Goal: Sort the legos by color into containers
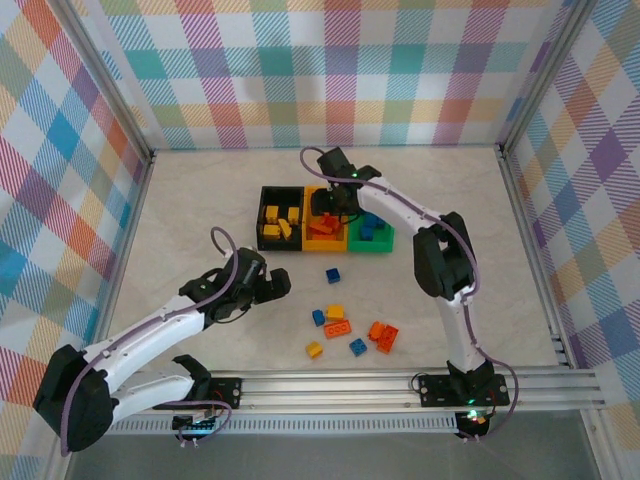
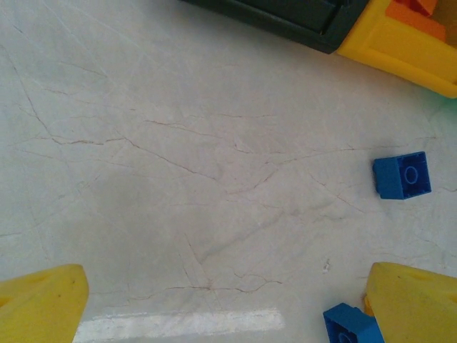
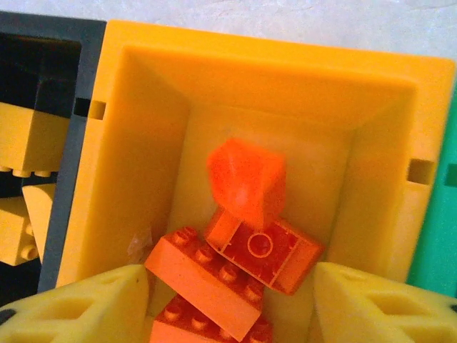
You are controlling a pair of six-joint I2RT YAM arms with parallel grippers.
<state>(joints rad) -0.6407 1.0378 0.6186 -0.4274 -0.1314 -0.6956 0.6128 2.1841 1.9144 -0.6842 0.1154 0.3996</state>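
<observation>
The containers stand in a row: black bin [image 1: 261, 218], orange-yellow bin [image 1: 325, 246], green bin [image 1: 372, 248]. My right gripper [image 1: 335, 205] hangs over the orange-yellow bin [image 3: 143, 143], open [image 3: 232, 307]. A blurred orange brick [image 3: 246, 182] is loose below it, above three orange bricks [image 3: 203, 275] lying in the bin. Yellow bricks [image 3: 28, 136] lie in the black bin. My left gripper [image 1: 275, 285] is open [image 2: 228, 307] low over bare table, with a blue brick [image 2: 402, 175] to its right and another [image 2: 351, 325] by its right finger.
Loose legos lie on the table in front of the bins: blue [image 1: 332, 275], blue, yellow [image 1: 335, 311], orange [image 1: 337, 329], orange [image 1: 383, 335], blue [image 1: 357, 346], yellow [image 1: 314, 349]. Blue bricks [image 1: 368, 228] sit in the green bin. A metal rail [image 1: 400, 385] runs along the near edge.
</observation>
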